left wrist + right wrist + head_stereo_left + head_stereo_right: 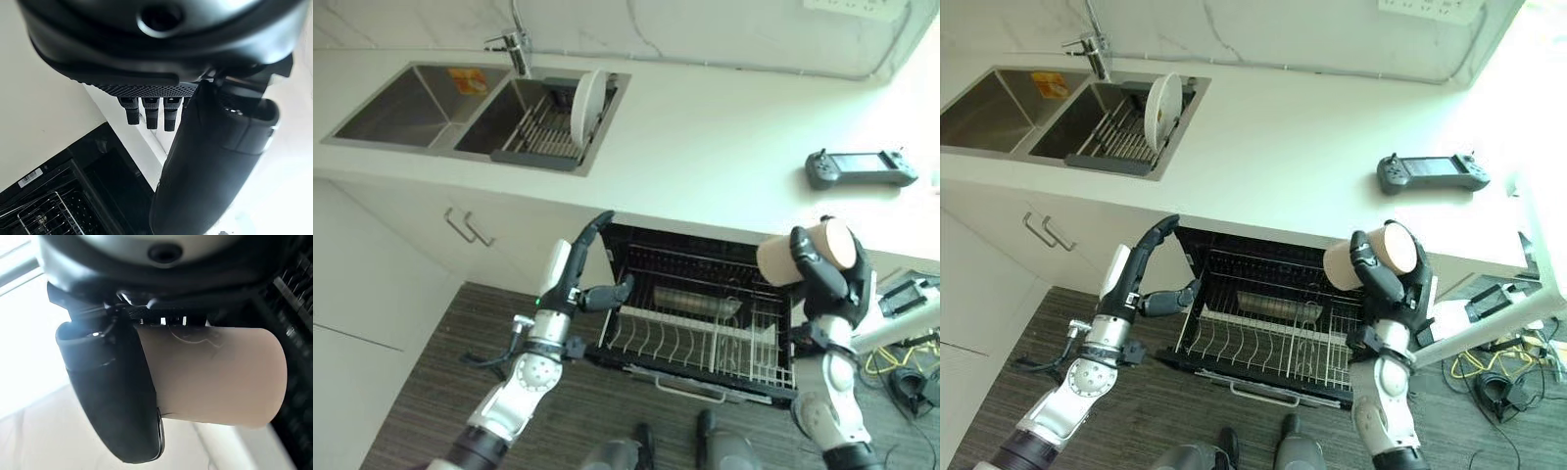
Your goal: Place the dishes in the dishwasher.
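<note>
The white countertop [705,127] carries a dark handheld controller [860,168], which lies well apart from the double sink [475,113]. In the sink basin nearer the controller, a white plate [589,101] stands upright in a rack [543,132].

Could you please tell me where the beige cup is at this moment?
The beige cylindrical cup is held on its side in the right hand, on the right of the eye views, above the pulled-out dishwasher rack.

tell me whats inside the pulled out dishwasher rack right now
The black wire dishwasher rack holds one clear glass container lying on its side near the back. The white tines in front carry nothing. Its right end is hidden behind the right hand gripping a tan cup.
</note>
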`<state>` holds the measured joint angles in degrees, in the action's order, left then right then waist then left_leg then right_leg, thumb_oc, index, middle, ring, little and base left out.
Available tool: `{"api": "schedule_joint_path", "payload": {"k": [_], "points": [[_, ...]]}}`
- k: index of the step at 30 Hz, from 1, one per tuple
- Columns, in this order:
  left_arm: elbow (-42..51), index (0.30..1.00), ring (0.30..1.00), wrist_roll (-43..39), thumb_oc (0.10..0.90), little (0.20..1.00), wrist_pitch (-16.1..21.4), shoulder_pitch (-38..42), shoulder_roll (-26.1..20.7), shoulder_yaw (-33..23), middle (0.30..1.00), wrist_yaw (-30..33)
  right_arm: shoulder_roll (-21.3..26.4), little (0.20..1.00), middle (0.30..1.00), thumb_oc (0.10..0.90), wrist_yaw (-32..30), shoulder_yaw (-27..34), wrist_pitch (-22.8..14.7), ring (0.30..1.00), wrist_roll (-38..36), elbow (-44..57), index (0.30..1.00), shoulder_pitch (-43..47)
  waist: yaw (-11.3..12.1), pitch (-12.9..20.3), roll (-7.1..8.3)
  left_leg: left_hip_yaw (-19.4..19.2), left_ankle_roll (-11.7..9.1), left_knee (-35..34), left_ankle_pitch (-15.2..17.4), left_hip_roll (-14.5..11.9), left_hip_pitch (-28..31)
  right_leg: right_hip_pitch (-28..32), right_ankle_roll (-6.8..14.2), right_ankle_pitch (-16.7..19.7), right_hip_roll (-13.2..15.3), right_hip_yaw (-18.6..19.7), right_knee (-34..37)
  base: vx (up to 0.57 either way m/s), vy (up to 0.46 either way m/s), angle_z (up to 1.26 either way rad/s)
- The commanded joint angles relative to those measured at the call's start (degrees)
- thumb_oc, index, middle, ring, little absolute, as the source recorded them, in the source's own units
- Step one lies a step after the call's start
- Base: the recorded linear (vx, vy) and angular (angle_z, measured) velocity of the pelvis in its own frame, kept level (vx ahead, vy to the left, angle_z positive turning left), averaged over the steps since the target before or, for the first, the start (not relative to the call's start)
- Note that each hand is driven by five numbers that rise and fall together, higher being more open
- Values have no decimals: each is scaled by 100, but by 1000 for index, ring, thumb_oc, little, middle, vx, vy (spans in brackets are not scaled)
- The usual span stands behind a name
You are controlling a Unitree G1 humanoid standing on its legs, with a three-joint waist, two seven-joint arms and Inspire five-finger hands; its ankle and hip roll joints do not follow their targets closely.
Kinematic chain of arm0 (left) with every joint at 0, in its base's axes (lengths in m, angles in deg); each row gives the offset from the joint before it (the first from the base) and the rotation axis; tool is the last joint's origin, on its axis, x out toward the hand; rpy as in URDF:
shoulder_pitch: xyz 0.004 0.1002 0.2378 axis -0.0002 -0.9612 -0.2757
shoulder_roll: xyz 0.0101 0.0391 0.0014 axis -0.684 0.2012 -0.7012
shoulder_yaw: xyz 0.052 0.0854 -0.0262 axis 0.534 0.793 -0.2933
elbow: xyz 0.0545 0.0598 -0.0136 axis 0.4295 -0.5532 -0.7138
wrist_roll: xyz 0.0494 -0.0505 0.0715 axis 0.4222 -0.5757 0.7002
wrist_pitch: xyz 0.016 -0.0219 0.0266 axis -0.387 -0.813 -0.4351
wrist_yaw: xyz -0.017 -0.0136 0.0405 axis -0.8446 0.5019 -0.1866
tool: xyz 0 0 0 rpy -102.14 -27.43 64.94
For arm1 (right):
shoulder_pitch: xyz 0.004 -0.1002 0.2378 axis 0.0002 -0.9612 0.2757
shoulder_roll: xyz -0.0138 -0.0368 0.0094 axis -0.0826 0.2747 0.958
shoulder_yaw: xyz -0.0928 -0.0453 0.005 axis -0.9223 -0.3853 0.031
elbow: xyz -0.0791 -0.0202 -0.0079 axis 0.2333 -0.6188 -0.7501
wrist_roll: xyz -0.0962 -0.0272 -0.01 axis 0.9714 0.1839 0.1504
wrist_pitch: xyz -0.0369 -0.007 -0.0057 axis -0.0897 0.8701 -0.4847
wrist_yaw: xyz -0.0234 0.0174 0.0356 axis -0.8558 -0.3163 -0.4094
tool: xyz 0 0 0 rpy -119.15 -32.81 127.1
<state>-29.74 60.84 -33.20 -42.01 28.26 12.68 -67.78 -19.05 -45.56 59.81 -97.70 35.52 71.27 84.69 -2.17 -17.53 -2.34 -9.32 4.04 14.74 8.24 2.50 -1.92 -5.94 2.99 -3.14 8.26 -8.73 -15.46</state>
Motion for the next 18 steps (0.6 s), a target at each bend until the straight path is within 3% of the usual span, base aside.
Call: {"api": "schedule_joint_path", "payload": {"k": [1, 3, 8, 12, 18], "points": [[670, 900, 900, 111, 800, 900, 673, 70, -134, -278, 900, 59, 149, 300, 300, 400, 500, 131, -314, 300, 186, 294, 300, 255, 23, 558, -75, 102, -446, 245, 548, -875, -365, 42, 337, -903, 202, -39, -172, -12, 21, -8], [716, 900, 900, 254, 800, 900, 776, -105, -137, -365, 900, -35, 118, 300, 300, 400, 447, 125, -324, 300, 638, 315, 300, 98, 6, 550, -58, 37, -434, 245, 570, -882, -390, -22, 371, -889, 218, -21, -172, -15, 8, -12], [737, 900, 900, 439, 800, 900, 959, -282, -268, -452, 900, -12, 256, 300, 300, 400, 833, 93, -425, 300, 738, 284, 300, -20, -21, 463, -65, -37, -415, 245, 570, -889, -511, -205, 388, -858, 217, 22, -172, -91, 11, -8], [639, 900, 900, 356, 800, 900, 1106, -439, -314, -468, 900, -370, 399, 300, 300, 400, 1111, -37, 2, 300, 826, 283, 300, -210, -50, 495, -81, -81, -427, 245, 591, -898, -457, -165, 405, -906, 218, 28, -172, -9, 1, -1], [446, 900, 900, 59, 800, 900, 878, -464, -448, -131, 900, -1915, 535, 300, 300, 400, 1524, -338, 435, 300, 1223, -338, 300, -77, -39, 459, -175, -101, -462, 245, 564, -916, -492, -200, 433, -873, 300, -22, -172, 14, 43, 0]]}}
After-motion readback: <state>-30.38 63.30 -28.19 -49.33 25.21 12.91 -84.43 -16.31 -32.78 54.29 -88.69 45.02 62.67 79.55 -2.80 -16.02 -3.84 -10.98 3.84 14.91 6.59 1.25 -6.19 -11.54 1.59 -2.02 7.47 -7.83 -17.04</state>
